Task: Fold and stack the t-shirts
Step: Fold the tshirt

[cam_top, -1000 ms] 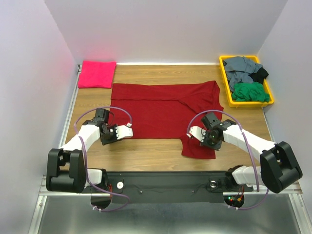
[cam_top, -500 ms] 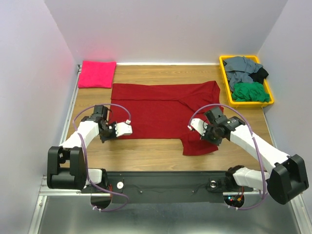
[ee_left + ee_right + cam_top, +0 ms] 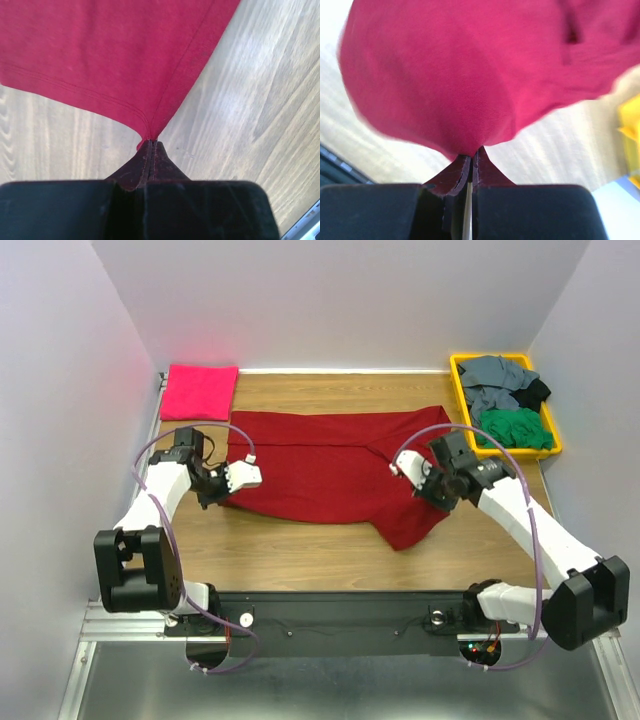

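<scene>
While the left tool (image 3: 151,144) is clenched on the near-left hem corner of the crimson t-shirt (image 3: 320,465), spread mid-table (image 3: 300,550), and the right tool (image 3: 471,154) grips its near-right side, both bites look thin. Uneven pulling could slip one free, skewing or bunching the fold.

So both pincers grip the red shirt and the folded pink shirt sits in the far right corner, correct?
No: the folded pink shirt sits in the far left corner, per the top view. The left pincer and right pincer grip the red shirt.
</scene>
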`<move>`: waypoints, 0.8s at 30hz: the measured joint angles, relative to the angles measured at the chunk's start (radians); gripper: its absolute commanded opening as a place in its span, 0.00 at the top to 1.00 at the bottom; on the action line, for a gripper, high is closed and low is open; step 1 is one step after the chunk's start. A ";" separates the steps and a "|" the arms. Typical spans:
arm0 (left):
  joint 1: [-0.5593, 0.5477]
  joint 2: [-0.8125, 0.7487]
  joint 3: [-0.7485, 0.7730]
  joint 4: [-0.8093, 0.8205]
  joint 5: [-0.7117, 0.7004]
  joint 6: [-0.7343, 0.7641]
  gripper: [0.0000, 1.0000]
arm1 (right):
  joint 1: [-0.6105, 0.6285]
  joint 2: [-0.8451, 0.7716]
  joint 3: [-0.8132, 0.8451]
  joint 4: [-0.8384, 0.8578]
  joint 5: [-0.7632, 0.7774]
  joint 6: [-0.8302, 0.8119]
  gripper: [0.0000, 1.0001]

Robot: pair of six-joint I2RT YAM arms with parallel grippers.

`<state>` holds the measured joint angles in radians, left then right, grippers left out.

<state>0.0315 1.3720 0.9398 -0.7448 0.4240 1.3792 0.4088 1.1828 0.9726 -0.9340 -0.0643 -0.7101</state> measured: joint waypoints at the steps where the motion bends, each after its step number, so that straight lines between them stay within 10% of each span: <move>1: 0.002 0.007 0.014 -0.006 0.008 -0.001 1.00 | -0.013 0.012 0.024 0.003 -0.002 0.000 0.99; 24: 0.035 0.291 0.368 0.030 0.098 -0.129 1.00 | -0.200 0.394 0.478 0.014 -0.103 -0.076 0.99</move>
<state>0.0669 1.6630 1.3079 -0.7147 0.5217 1.2499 0.2089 1.5772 1.4502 -0.9195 -0.1669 -0.7864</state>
